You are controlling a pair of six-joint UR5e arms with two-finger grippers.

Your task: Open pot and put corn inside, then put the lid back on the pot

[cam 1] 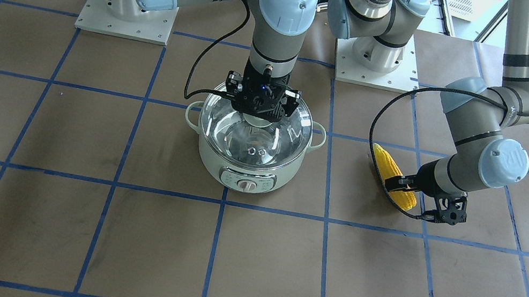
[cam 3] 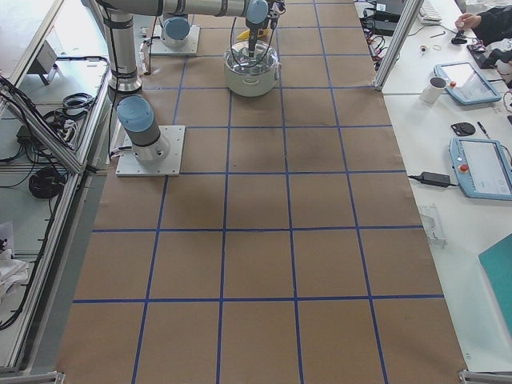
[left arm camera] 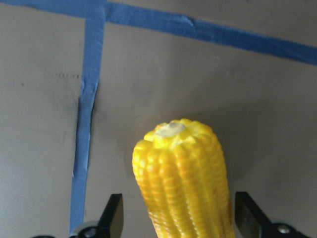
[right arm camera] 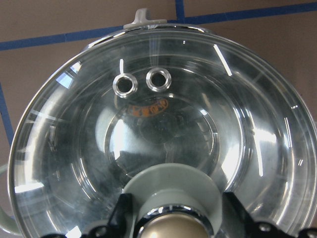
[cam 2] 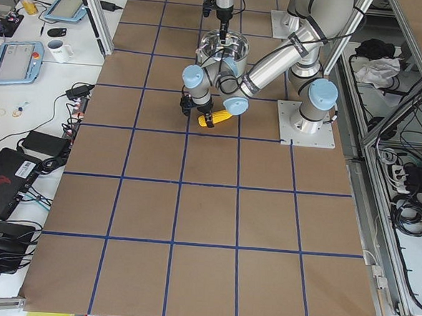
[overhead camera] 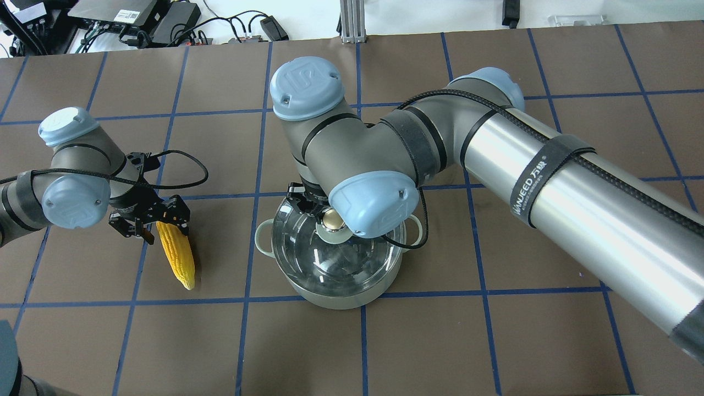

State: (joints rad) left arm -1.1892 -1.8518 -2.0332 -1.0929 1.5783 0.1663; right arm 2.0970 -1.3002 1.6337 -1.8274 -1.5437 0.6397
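The right pincer (right arm camera: pixel 176 214) flanks the knob (overhead camera: pixel 333 220) of the lid (right arm camera: pixel 163 124) on the pot (cam 1: pixel 238 174), its grip unclear, so the lid could slip when lifted, while the left pincer (left arm camera: pixel 178 218), open astride the corn (left arm camera: pixel 181 163) on the surface (left arm camera: pixel 247 89), might roll it.

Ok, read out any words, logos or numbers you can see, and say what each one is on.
"WANJEED", then two Chinese characters I can't make out: on the black strap around the right arm.
"UR" logo: on the blue cap of that arm.
Panel on the pot: markings too small to read.
Orange print seen through the lid: blurred, unreadable.
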